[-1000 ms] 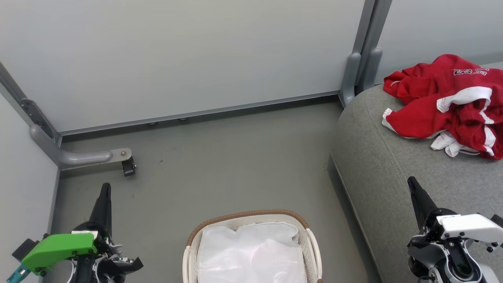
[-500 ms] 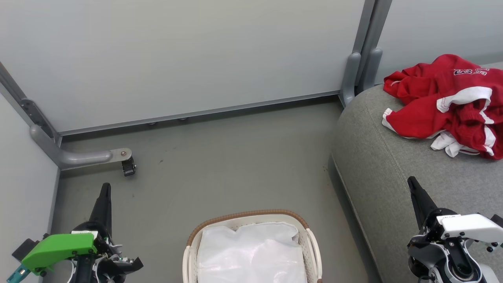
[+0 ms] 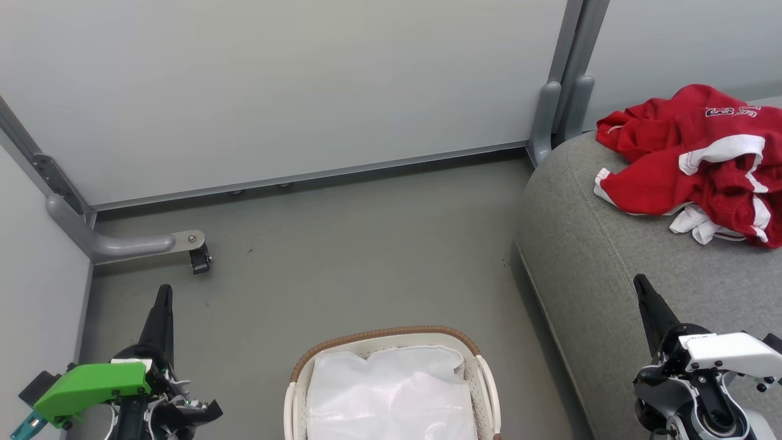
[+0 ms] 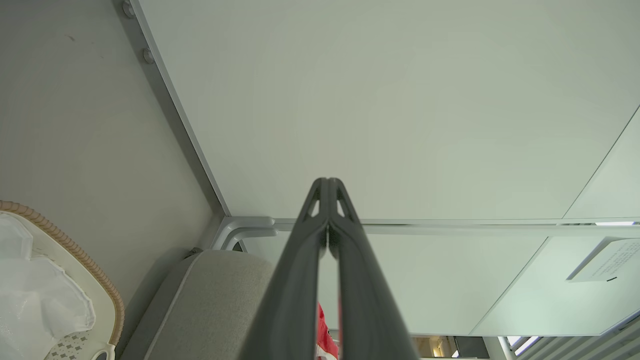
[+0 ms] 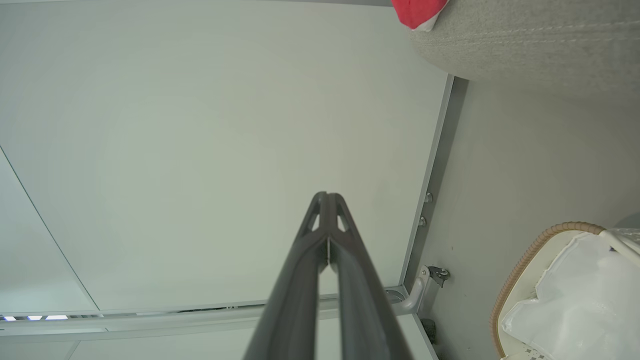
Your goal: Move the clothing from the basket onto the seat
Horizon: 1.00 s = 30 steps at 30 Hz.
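Red clothing (image 3: 690,159) lies heaped on the seat (image 3: 586,256); the basket (image 3: 385,333) shows just its white liner (image 3: 391,391); left gripper (image 3: 164,290) and right gripper (image 3: 639,281) both pressed together, empty; job looks unfinished, clothing left to fetch.

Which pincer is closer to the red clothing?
The right pincer, with the white housing, beside the grey seat bearing the clothing; the green-capped left pincer is far off, over the floor.

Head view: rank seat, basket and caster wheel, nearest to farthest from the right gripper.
1. seat, on the right, alongside the right gripper.
2. basket, lower middle, to its left.
3. caster wheel, far left, by the partition.
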### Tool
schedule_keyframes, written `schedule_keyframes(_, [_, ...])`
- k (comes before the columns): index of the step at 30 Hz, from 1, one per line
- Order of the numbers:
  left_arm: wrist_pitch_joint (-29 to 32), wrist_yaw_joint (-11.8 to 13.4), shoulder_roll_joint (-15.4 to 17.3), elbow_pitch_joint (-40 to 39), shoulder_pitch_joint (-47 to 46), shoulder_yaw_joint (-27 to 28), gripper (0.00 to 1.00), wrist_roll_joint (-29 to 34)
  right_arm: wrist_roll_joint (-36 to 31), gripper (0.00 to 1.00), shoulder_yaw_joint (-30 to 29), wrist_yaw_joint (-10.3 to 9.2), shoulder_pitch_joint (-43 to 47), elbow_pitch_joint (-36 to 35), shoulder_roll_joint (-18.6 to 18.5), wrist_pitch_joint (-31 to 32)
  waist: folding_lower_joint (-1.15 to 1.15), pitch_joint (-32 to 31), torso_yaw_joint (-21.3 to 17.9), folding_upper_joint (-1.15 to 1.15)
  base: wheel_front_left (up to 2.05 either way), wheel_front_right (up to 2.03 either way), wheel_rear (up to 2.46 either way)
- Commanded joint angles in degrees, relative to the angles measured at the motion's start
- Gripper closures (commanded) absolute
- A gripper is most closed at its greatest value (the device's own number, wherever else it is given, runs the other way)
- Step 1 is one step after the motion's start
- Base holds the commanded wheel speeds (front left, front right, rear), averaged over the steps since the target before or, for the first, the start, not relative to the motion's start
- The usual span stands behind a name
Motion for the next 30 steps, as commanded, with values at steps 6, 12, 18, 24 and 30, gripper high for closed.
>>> schedule_keyframes(6, [0.2,-0.4,0.3,-0.1,-0.6,0.1,1.00,-0.2,0.2,1.00,-0.1,0.00,0.2,-0.2,-0.3,0.1,0.00,0.0,0.0,0.00,0.00,0.00,0.00])
schedule_keyframes(12, [0.2,-0.4,0.3,-0.1,-0.6,0.1,1.00,-0.2,0.2,1.00,-0.1,0.00,0.2,-0.2,-0.3,0.1,0.00,0.0,0.0,0.00,0.00,0.00,0.00])
schedule_keyframes(18, [0.2,-0.4,0.3,-0.1,-0.6,0.1,1.00,-0.2,0.2,1.00,-0.1,0.00,0.2,-0.2,-0.3,0.1,0.00,0.0,0.0,0.00,0.00,0.00,0.00])
schedule_keyframes(24, [0.2,-0.4,0.3,-0.1,-0.6,0.1,1.00,-0.2,0.2,1.00,-0.1,0.00,0.2,-0.2,-0.3,0.1,0.00,0.0,0.0,0.00,0.00,0.00,0.00])
schedule_keyframes(30, [0.2,-0.4,0.3,-0.1,-0.6,0.1,1.00,-0.2,0.2,1.00,-0.1,0.00,0.2,-0.2,-0.3,0.1,0.00,0.0,0.0,0.00,0.00,0.00,0.00])
